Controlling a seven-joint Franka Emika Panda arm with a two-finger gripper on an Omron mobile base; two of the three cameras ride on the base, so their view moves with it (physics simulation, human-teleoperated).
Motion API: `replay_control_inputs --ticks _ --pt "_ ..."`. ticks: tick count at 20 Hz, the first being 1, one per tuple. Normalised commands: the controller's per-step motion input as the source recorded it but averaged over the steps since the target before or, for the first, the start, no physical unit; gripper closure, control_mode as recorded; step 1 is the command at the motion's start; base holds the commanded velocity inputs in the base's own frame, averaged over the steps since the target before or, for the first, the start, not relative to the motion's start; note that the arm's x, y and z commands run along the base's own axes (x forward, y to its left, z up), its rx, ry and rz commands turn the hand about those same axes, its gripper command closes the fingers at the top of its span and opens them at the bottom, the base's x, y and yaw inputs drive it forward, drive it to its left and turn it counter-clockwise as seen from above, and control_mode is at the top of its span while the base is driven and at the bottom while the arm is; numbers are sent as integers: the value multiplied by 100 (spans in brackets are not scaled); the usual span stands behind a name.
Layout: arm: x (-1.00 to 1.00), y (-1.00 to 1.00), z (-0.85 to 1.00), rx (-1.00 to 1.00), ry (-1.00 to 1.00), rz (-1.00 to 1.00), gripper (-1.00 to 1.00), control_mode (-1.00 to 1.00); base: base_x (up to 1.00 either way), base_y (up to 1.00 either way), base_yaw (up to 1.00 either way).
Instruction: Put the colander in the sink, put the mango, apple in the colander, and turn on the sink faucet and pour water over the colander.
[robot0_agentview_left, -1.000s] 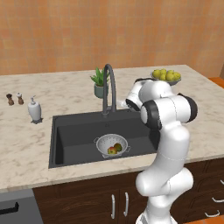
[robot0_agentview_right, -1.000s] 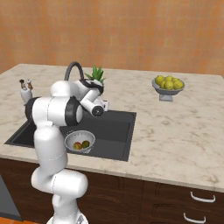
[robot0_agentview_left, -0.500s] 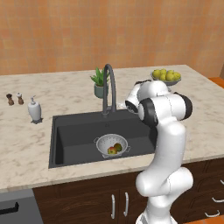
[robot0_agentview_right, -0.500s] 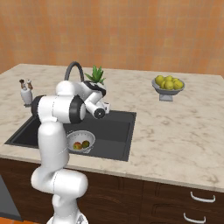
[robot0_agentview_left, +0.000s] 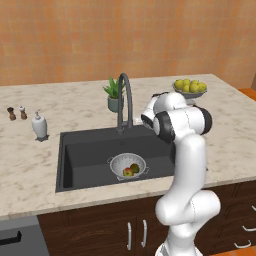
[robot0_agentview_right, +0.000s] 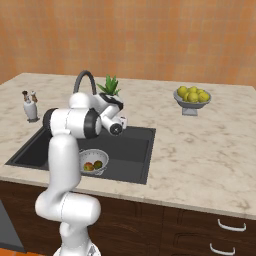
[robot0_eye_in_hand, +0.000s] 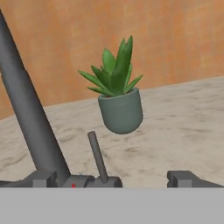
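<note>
The colander sat in the sink, in the lower middle of the left base view, with the apple and the mango touching inside it. The sink faucet rose at the basin's back rim, near the frame's centre. In the hand view, the gripper stood with its fingers wide apart and empty at the bottom edge; the faucet's thin lever stood between them, beside the dark spout column on the left. A potted succulent stood mid-frame on the marble counter.
</note>
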Motion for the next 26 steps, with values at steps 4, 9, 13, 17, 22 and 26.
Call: replay_control_inputs --ticks 4,9,13,17,22,26 --pt "27 0 -10 0 0 0 -100 -100 0 0 0" --pt "15 0 -7 0 0 0 -100 -100 0 0 0" --pt "17 1 -4 0 0 0 -100 -100 0 0 0" --pt "6 11 -1 0 0 0 -100 -100 0 0 0" --pt "2 15 0 0 0 0 -100 -100 0 0 0" --pt "10 3 0 0 0 0 -100 -100 0 0 0"
